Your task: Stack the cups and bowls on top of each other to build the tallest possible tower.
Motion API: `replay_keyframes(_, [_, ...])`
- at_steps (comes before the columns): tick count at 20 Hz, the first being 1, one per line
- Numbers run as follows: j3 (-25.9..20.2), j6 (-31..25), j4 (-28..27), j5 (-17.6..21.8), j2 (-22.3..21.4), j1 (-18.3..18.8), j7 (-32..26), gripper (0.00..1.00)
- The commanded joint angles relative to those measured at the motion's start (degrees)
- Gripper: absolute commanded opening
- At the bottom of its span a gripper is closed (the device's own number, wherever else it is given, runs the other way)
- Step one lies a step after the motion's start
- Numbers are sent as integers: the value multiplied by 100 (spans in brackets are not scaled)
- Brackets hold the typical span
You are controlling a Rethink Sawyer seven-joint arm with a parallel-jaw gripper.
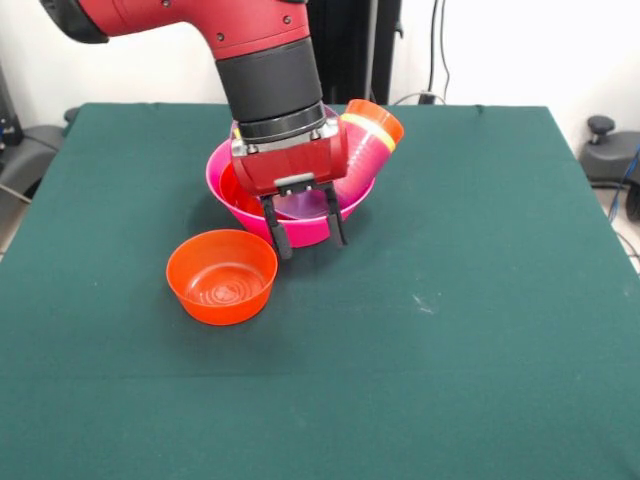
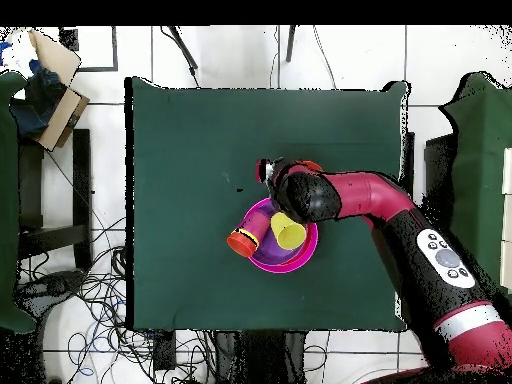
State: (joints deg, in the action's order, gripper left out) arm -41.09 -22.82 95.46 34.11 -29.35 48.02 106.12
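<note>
Green cloth covers the table (image 1: 480, 330) in the front view. At upper centre of the frame sits the big pink bowl (image 1: 222, 178), base of the tower (image 1: 345, 190). Inside it, seen past the gripper's housing, are a shallow purple bowl (image 1: 312, 205) and a bit of orange at the left inner wall. Leaning out over the pink bowl's upper right rim is a tilted stack of cups (image 1: 372, 145), pinkish with yellow and orange rims, mouth pointing to the upper right. The red and black arm (image 1: 262, 60) comes in from the top left and ends in the gripper (image 1: 305, 237), which hangs in front of the pink bowl's near side. Its two dark fingers (image 1: 276, 228) stand apart with nothing between them. Lower left of the gripper, a separate orange bowl (image 1: 222, 276) stands upright on the cloth, just beside the pink bowl and empty.

From overhead, the pink bowl (image 2: 300, 262) lies right of centre in the frame, with purple showing inside it. A yellow cup (image 2: 289, 232) lies tilted in it, and the stack with the orange rim (image 2: 243, 241) sticks out over the bowl's left edge. The arm (image 2: 400, 215) reaches in from the lower right, its wrist covering the bowl's upper side. A sliver of orange (image 2: 312, 166) peeks out above the wrist. The gripper's fingers are hidden in this view.
</note>
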Motion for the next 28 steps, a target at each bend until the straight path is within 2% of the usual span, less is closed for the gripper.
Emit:
replay_keyframes(1, [101, -822, -406, 189, -50, -26, -899, 100])
replay_keyframes(9, [78, -977, -219, 75, -409, -27, -792, 100])
replay_keyframes(17, [347, -601, -517, 429, 187, -72, -723, 100])
replay_keyframes(28, [354, -513, -738, 687, 759, 282, -1180, 100])
